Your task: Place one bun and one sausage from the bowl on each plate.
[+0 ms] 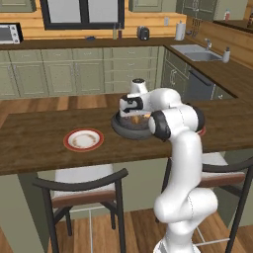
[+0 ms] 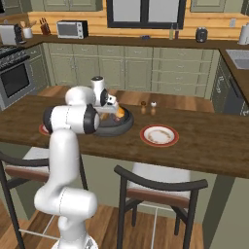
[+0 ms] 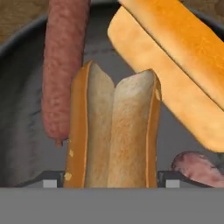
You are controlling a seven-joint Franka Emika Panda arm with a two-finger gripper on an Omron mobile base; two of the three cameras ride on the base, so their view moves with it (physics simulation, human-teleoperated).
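The dark grey bowl sits on the wooden counter between two red-rimmed plates. In the hand view a split bun stands upright between my two finger tips, which press against its sides; my gripper is shut on it inside the bowl. A second bun lies at the upper right. One long sausage lies to the left, and the end of another sausage shows at the lower right. My gripper reaches down into the bowl. One plate lies bare.
The other plate is mostly hidden behind my arm. Two small shakers stand to the right of the bowl, towards the back. Dark chairs are tucked under the counter's near edge.
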